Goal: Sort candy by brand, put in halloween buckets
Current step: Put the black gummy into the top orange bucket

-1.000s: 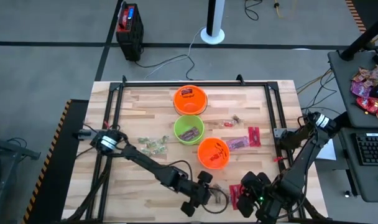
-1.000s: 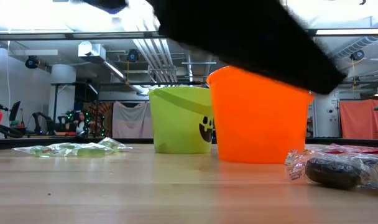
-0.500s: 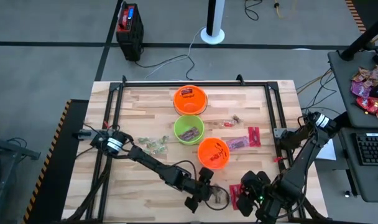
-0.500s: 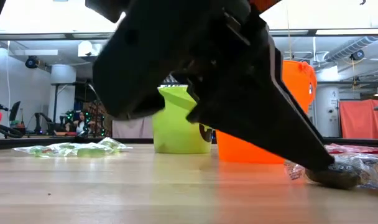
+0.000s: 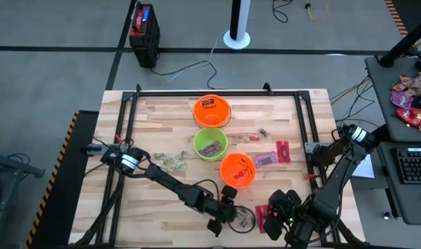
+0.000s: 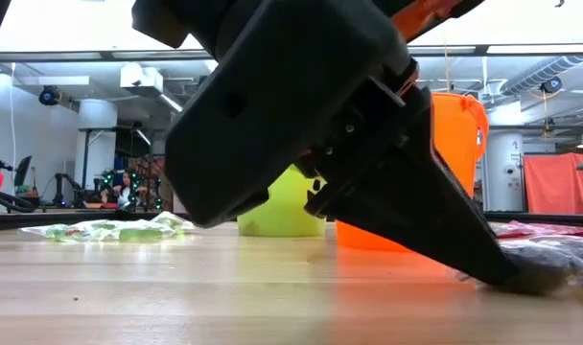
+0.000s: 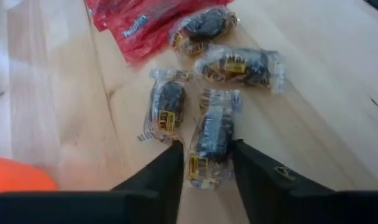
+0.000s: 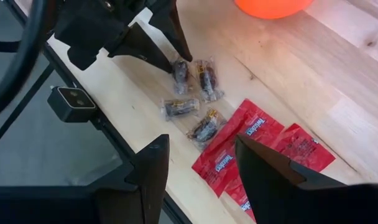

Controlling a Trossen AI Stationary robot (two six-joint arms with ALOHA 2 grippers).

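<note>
Several dark brown candies in clear wrappers [image 7: 235, 65] lie by the table's near edge, next to red packets [image 7: 136, 22]. My left gripper [image 7: 206, 148] reaches down among them, closing on one dark brown candy [image 7: 214, 134]; its neighbour [image 7: 166, 109] lies just beside it. My right gripper [image 8: 199, 149] hovers open above the red packets [image 8: 229, 158]. Three buckets stand in a row: orange [image 5: 211, 111], green [image 5: 210, 144], orange [image 5: 237, 170]. Pale green pieces [image 5: 170, 162] lie to the left of the green bucket. My left gripper has the dark brown candy between its two fingers [image 7: 167, 168], which lie along the candy's two long wrapper sides [image 7: 194, 167] at the end nearest the gripper. They slant down from the table's left. The candy lies flat on the table.
A pink-purple packet [image 5: 266, 159], a red packet [image 5: 282, 150] and small bits [image 5: 260, 133] lie to the right of the buckets. The dark frame rail [image 8: 71, 102] runs close along the table's near edge. Bare wood lies at the table's left [image 5: 148, 194].
My left gripper has come down and slightly away from the table's near edge and tipped steeper, until its fingertip stands at the dark brown candy on the wood. The candies lie where they were.
</note>
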